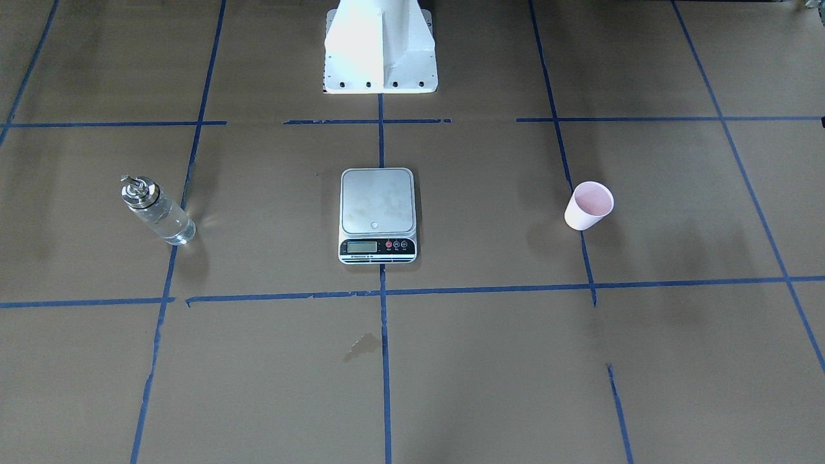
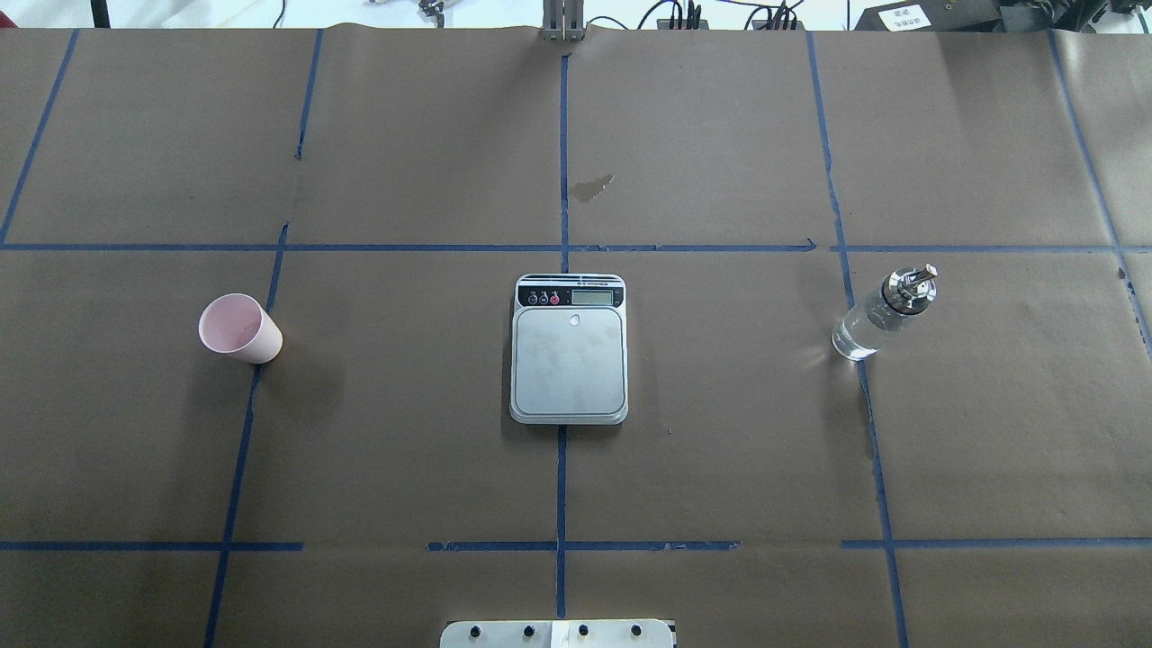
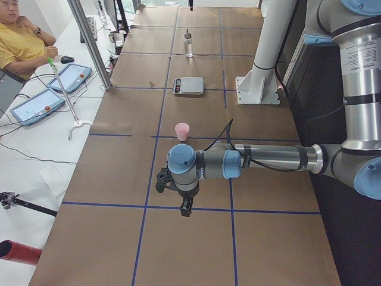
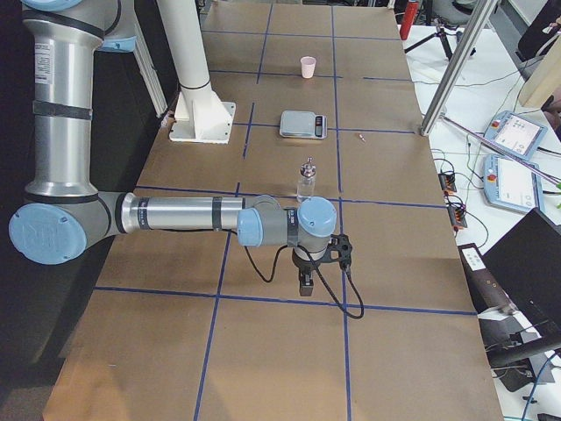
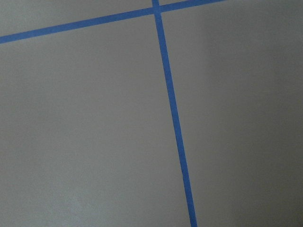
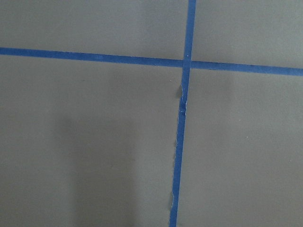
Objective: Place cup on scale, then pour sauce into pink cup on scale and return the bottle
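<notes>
The pale pink cup (image 2: 239, 328) stands upright on the brown paper, far left of the scale; it also shows in the front view (image 1: 588, 206). The scale (image 2: 569, 364) sits at the table's middle with a bare steel platform. The clear bottle (image 2: 885, 312) with its silver spout stands far right of the scale. My left gripper (image 3: 186, 208) hangs over the table's left end, beyond the cup (image 3: 182, 131). My right gripper (image 4: 305, 288) hangs over the right end, past the bottle (image 4: 307, 180). I cannot tell whether either is open or shut. Both wrist views show only paper and tape.
Blue tape lines grid the brown paper. The white robot base (image 1: 379, 48) stands on the near side of the scale. A small stain (image 2: 594, 187) marks the paper beyond the scale. An operator (image 3: 21, 42) and tablets sit past the table's far side.
</notes>
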Controlling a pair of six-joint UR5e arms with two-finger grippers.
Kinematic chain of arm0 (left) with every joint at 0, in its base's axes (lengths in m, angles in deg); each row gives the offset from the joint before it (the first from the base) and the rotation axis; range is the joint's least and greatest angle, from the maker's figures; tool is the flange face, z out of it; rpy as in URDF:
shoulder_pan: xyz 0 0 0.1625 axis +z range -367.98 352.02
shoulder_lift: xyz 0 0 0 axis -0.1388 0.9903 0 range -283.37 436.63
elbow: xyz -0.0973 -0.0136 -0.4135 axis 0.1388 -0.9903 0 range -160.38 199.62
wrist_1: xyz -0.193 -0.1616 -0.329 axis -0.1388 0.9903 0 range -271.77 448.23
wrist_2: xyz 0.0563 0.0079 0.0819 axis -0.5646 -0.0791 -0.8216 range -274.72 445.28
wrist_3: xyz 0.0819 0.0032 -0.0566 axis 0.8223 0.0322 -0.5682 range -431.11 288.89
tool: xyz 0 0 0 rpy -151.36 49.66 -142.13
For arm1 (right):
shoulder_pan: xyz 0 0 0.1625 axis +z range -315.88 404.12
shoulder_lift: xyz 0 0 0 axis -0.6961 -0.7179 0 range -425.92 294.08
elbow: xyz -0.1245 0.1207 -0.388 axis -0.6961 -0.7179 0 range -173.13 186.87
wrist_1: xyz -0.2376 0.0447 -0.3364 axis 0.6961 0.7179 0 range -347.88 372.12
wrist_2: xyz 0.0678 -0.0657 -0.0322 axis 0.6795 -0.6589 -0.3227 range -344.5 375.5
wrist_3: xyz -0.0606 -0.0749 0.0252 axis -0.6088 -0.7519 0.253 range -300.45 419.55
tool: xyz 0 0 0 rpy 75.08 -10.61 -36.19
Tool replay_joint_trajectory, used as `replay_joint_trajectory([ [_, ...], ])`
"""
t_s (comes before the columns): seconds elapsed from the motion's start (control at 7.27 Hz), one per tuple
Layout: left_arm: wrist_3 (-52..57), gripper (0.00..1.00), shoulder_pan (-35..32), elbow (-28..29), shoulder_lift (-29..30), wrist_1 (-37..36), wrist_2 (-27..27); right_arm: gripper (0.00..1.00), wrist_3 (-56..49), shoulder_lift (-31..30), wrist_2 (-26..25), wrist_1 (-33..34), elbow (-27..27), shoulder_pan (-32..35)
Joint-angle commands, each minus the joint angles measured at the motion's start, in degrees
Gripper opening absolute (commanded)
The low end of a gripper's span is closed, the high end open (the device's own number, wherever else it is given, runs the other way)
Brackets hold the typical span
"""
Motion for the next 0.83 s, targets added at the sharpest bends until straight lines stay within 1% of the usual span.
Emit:
replay_joint_trajectory([
  [0.0, 0.0, 1.0, 0.0, 1.2, 2.3, -0.1, -0.2, 1.0, -0.2, -0.1, 0.1, 0.1, 0.5, 1.1],
  [0.14, 0.0, 1.0, 0.0, 2.9, 4.3, 0.2, -0.7, 1.0, -0.2, -0.3, 0.1, -0.3, 1.0, 1.2],
  [0.28, -0.3, 1.0, 0.0, 3.5, 5.0, 0.3, -1.4, 1.0, -0.1, -0.5, 0.1, -0.5, 1.3, 1.2],
  [0.55, -0.2, 1.0, 0.1, 3.3, 4.9, 2.1, -0.1, 1.0, -0.1, -0.4, 0.1, -0.6, 1.3, 1.1],
  [0.69, -0.5, 1.0, 0.4, 2.7, 4.9, 4.9, 6.3, 1.0, -0.1, -0.6, 0.3, -0.7, 1.7, 1.2],
])
